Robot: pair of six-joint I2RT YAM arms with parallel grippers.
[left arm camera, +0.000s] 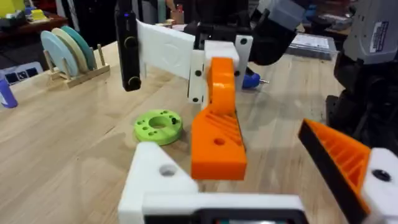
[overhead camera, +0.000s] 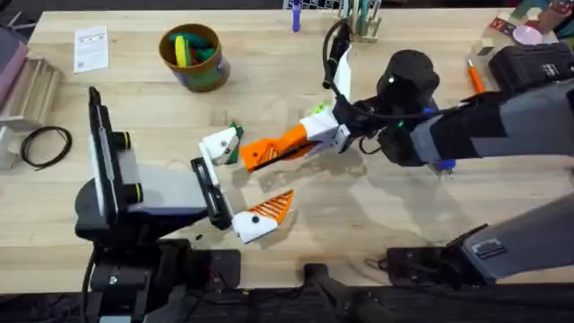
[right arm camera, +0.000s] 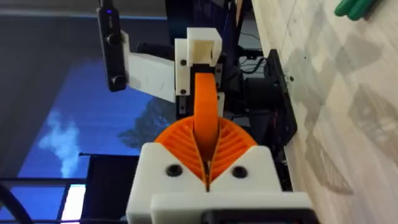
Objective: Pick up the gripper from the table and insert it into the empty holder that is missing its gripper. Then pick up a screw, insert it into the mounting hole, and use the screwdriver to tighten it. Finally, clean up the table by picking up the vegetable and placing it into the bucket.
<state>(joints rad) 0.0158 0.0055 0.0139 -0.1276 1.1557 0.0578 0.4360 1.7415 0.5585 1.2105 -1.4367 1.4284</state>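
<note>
While clamped—gripper (overhead camera: 273,148) in right tool (right arm camera: 206,163)

Brightness: even, bright indoor light across the light-wood table (overhead camera: 269,81); no dark corners on its surface.
Light source: seemingly from above; soft grey shadows lie on the wood under the right arm (overhead camera: 502,126).
Glare: mild sheen on the planks in the right wrist view.
Blur: the right arm's dark joint looks large and soft overhead.
Focus: background shelves and a blue screen (right arm camera: 56,124) are hazy in the wrist views.
</note>
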